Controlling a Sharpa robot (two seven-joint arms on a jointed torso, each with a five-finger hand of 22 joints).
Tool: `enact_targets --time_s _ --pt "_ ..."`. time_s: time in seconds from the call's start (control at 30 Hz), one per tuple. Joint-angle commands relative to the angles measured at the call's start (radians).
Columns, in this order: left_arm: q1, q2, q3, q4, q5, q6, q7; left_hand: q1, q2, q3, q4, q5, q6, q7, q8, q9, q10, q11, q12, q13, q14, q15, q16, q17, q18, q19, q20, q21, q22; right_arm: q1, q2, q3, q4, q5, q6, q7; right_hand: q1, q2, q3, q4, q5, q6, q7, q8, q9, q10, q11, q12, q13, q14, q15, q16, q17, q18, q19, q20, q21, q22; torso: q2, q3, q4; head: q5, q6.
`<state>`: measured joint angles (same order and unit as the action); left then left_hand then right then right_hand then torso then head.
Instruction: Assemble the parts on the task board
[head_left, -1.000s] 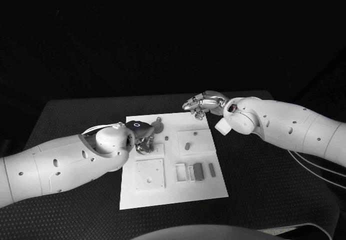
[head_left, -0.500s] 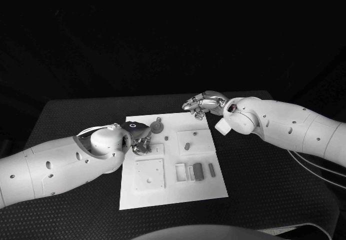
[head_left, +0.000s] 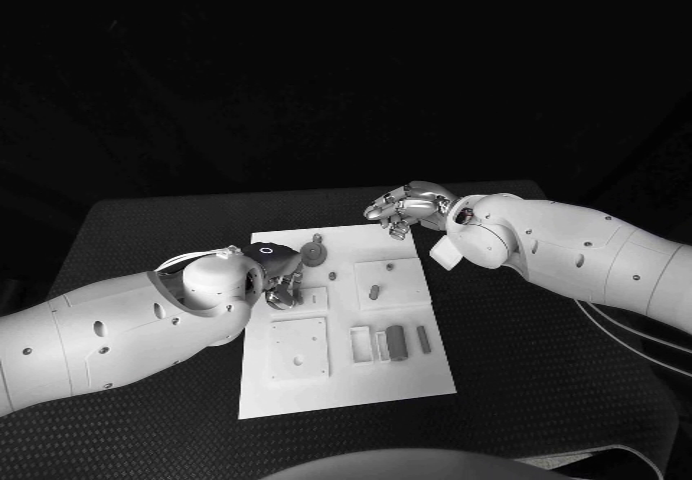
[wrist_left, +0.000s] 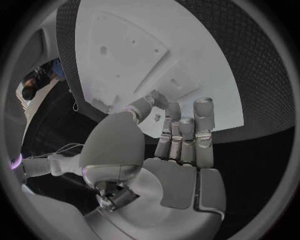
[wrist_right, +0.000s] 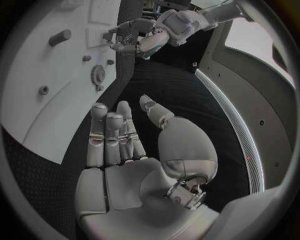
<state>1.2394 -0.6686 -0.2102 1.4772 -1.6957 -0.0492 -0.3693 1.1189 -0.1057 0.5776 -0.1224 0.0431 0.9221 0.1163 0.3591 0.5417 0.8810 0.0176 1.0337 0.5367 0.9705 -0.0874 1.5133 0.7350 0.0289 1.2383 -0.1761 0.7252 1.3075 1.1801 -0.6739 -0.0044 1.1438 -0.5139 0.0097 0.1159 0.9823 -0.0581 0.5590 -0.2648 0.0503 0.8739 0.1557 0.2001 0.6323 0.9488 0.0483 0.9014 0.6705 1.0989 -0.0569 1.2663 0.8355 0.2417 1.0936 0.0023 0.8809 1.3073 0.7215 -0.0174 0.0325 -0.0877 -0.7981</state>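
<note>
Under the left hand, a small part seems pinched over the task board, seating judged next; the right hand is held open, empty.

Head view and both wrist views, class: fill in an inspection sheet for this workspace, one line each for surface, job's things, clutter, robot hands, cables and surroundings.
Surface: black table with a textured top.
Job's things: white task board lies in the table's middle; small grey parts sit in its recesses, a round toothed part near its far edge.
Clutter: nothing seen.
Robot hands: left robot hand is over the board's left side, fingertips close to a raised square; whether it holds anything cannot be told. Right robot hand hovers at the board's far right corner, fingers apart, holding nothing.
Cables: thin cables run beside the right arm.
Surroundings: dark beyond the table.
</note>
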Motion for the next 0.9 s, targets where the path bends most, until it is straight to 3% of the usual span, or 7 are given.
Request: enact_targets --time_s 0.03,0.9 --pt "0.001 0.007 0.000 -0.002 0.005 0.022 -0.005 -0.001 0.007 0.004 -0.001 0.005 0.017 0.009 0.004 0.001 0.008 0.002 0.000 -0.002 0.010 -0.001 0.005 -0.002 0.104 0.003 -0.006 -0.006 0.012 -0.001 0.001 0.000 0.000 0.000 0.012 0.008 -0.011 0.002 -0.001 0.007 0.004 0.000 0.006 -0.005 -0.002 -0.002 0.003 0.003 -0.001 -0.006 0.000 -0.004 -0.001 0.020 -0.001 -0.005 -0.004 0.016 0.000 0.0006 -0.0003 0.000 0.000" --pt "0.000 0.016 0.000 -0.007 0.004 0.036 -0.020 0.001 0.009 0.003 -0.004 0.005 0.017 0.009 0.003 0.001 0.007 0.002 -0.001 -0.002 0.010 0.000 0.004 -0.002 0.104 0.003 -0.006 -0.008 0.012 -0.001 0.000 0.000 0.001 0.000 0.011 0.008 -0.010 0.002 -0.001 0.007 0.004 -0.001 0.006 -0.005 -0.002 -0.002 0.003 0.003 -0.002 -0.006 0.000 -0.004 -0.001 0.020 -0.001 -0.005 -0.004 0.016 0.000 -0.0001 0.0000 -0.001 -0.003"
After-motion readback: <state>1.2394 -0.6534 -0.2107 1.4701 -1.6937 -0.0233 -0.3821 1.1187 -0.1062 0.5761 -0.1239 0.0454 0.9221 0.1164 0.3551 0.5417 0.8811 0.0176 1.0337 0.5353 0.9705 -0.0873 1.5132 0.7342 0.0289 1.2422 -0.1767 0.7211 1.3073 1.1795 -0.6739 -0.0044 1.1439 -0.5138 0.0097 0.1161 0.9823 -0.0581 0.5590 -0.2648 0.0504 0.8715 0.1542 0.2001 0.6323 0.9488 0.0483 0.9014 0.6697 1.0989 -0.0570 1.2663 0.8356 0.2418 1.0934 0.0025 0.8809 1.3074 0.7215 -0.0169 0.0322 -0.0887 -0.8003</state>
